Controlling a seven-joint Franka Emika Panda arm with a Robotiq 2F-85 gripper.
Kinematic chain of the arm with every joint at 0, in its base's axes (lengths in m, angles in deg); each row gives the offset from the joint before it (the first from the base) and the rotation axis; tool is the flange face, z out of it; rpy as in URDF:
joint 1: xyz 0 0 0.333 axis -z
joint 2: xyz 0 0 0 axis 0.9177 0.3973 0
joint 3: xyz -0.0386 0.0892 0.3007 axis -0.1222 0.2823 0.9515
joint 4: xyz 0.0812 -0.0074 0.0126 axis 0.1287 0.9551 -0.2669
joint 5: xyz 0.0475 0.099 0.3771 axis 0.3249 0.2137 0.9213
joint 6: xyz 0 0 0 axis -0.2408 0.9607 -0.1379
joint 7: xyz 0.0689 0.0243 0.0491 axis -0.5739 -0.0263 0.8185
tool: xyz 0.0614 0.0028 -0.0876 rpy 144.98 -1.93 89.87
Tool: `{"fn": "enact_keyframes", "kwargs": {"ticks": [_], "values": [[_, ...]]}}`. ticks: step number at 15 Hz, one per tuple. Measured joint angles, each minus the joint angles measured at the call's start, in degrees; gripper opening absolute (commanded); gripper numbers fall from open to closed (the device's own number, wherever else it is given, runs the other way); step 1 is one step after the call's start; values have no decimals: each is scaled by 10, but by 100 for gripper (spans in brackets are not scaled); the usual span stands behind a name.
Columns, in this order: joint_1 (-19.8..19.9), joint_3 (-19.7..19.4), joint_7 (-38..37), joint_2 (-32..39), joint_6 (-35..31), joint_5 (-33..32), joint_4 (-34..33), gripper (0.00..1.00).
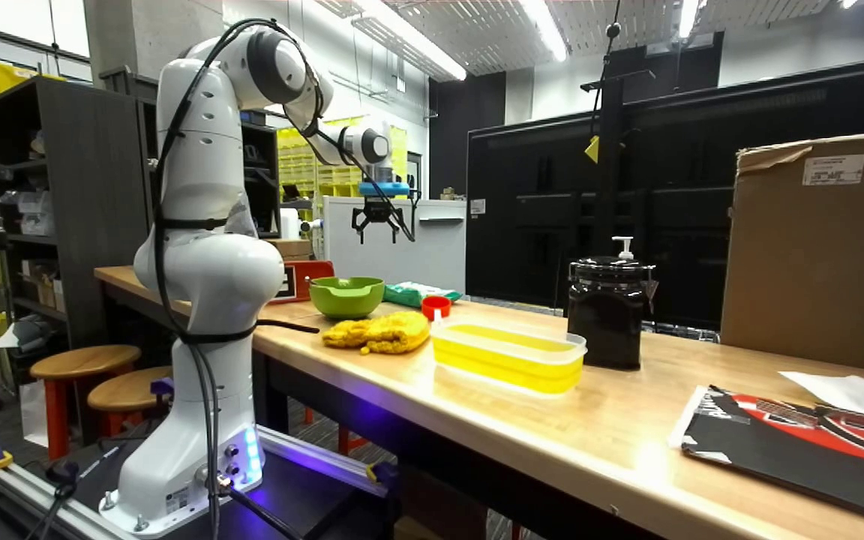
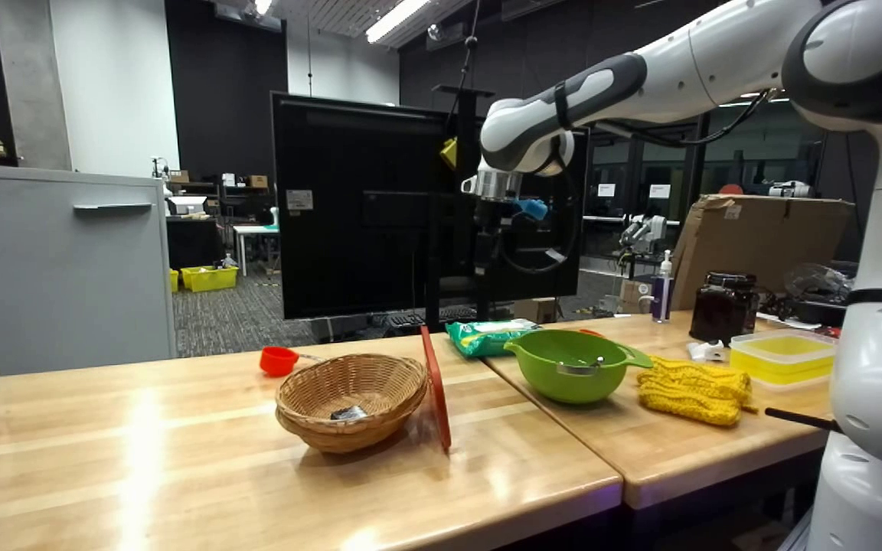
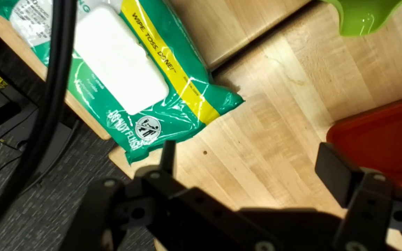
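High above the table, my gripper [image 1: 378, 238] hangs open with nothing between its fingers, as the wrist view of the gripper [image 3: 251, 164] also shows. Below it in the wrist view lies a green and white wipes packet [image 3: 187, 73], at upper left near the table edge. A red panel [image 3: 379, 139] appears behind the right finger; in an exterior view this red panel [image 2: 435, 390] stands on edge beside a wicker basket [image 2: 318, 436]. The basket has a small dark object [image 2: 349, 413] inside. A green bowl [image 2: 571, 375] containing something metallic sits close to the packet.
A yellow knitted item [image 1: 379, 332], a clear container with yellow contents [image 1: 507, 356] and a dark jar [image 1: 604, 322] stand along the table. A red cup [image 2: 279, 361] is behind the basket. Tall cardboard [image 1: 814, 255] rises at the far end. A cable [image 3: 52, 87] crosses the wrist view.
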Motion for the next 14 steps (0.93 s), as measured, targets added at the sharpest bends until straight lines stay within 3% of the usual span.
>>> {"fn": "enact_keyframes", "kwargs": {"ticks": [8,14], "values": [[-50,46,-212,0,-42,2,16,100],[-95,91,-440,3,-42,-64,15,100]]}}
